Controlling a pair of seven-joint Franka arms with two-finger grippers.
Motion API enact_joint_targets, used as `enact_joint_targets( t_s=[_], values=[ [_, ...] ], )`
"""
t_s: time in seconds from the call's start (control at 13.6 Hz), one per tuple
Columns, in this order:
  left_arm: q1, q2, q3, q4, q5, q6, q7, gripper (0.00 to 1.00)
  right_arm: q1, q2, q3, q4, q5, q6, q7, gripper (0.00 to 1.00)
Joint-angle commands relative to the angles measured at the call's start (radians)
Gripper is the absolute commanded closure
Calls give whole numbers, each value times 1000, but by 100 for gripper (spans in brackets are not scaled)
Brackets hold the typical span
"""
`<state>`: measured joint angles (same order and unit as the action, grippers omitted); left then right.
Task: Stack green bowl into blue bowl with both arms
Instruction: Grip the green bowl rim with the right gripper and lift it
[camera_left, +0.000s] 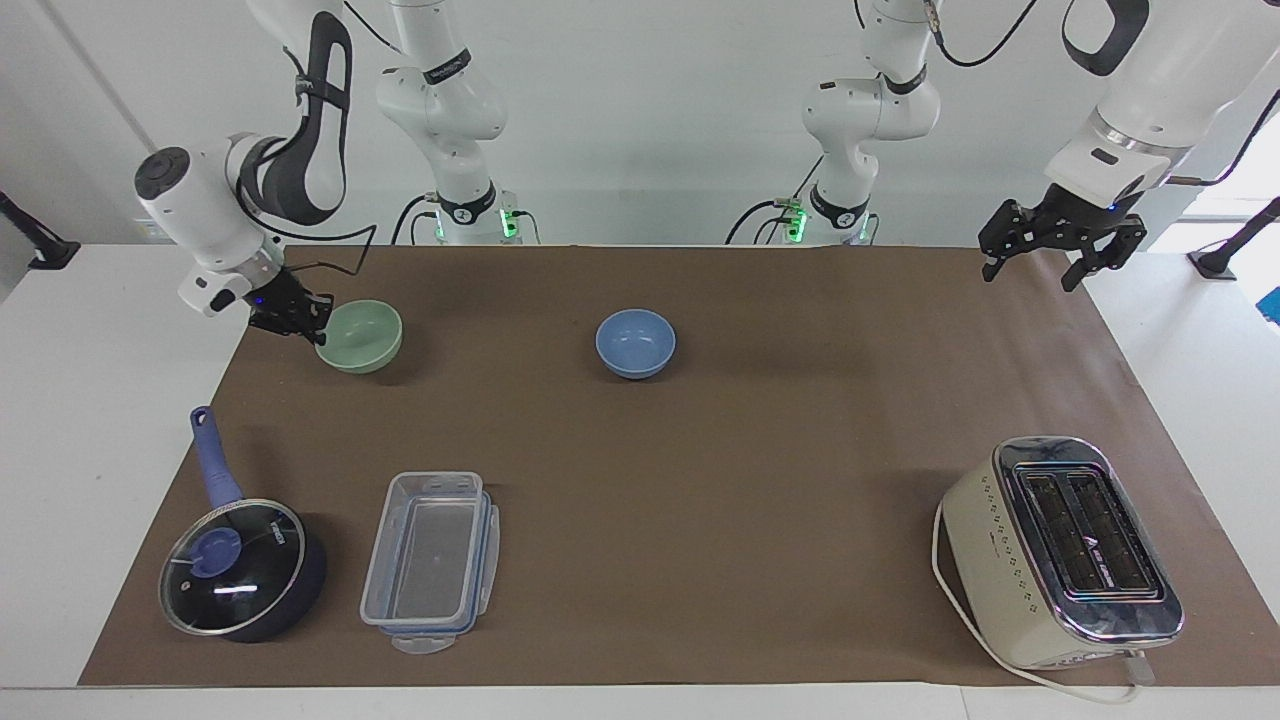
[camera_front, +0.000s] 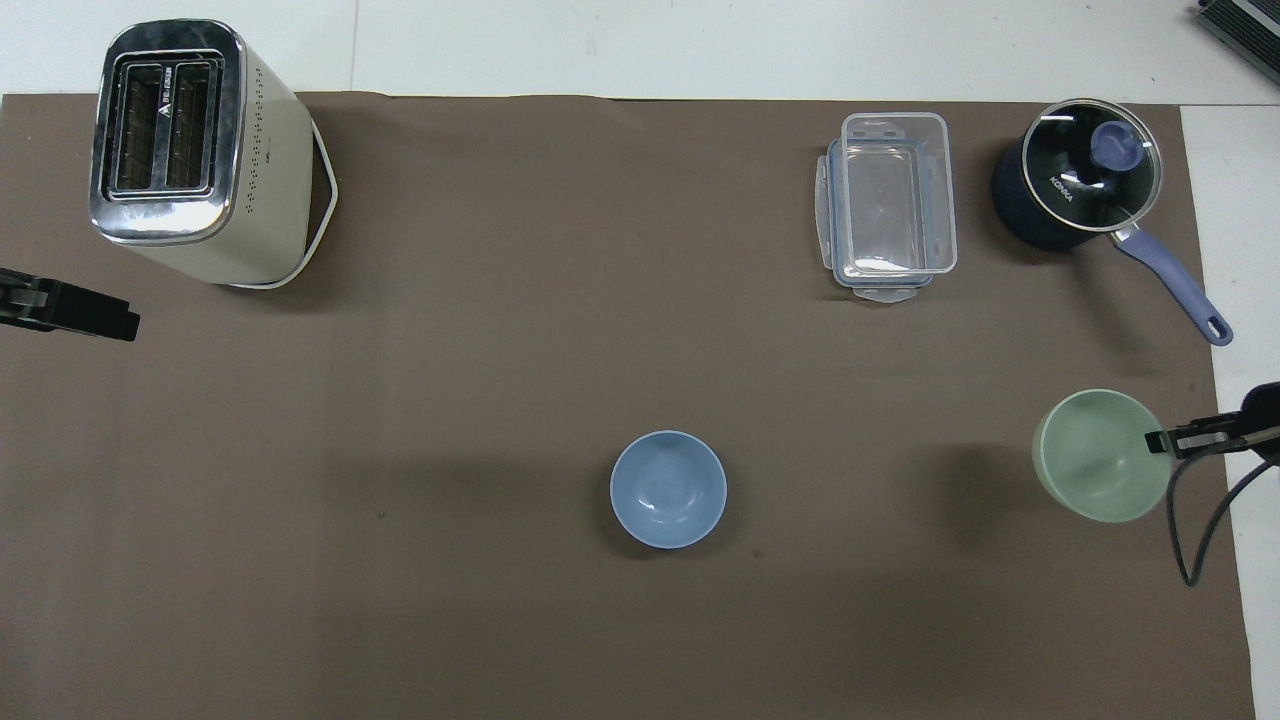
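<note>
Currently your right claw (camera_left: 318, 330) is closed on the rim of the green bowl (camera_left: 360, 337), which hangs lifted and slightly tilted over the table (camera_left: 700, 470) near the edge at the right arm's end; the shadow separated from the bowl in the overhead view suggests it is off the surface. The blue bowl (camera_left: 635, 343) sits upright near the middle of the table, close to the edge on the robots' side, well apart from the green bowl. Your left claw (camera_left: 1040, 245) waits, fingers spread and holding nothing, over the table corner at the left arm's end on the robots' side. Judged from this, the step in hand is the carry: you next need to bring the green bowl over the blue bowl, level it, centre it and lower it in before letting go. The facing view shows the grip on the rim and the bowl's tilt; the overhead view shows the bowls' open mouths and the gap to close, but only the tips of either claw. A saucepan (camera_left: 240, 565), a clear container (camera_left: 430, 560) and a toaster (camera_left: 1065, 550) stand along the edge away from the robots, out of the path.
</note>
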<state>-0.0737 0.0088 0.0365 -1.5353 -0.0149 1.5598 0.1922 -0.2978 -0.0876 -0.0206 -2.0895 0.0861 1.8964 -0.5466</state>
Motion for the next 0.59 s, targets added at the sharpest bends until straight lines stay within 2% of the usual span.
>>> enact_joint_targets(
  t_s=[0.0, 0.22, 0.51],
  values=[
    [-3, -9, 3, 4, 15, -26, 6, 0, 29, -14, 7, 34, 56, -51, -20, 100],
    [6, -9, 3, 6, 15, -24, 6, 0, 129, -18, 7, 48, 66, -54, 101, 100],
    [3, -9, 5, 6, 15, -21, 6, 0, 356, -14, 7, 52, 64, -5, 350, 100]
  ],
)
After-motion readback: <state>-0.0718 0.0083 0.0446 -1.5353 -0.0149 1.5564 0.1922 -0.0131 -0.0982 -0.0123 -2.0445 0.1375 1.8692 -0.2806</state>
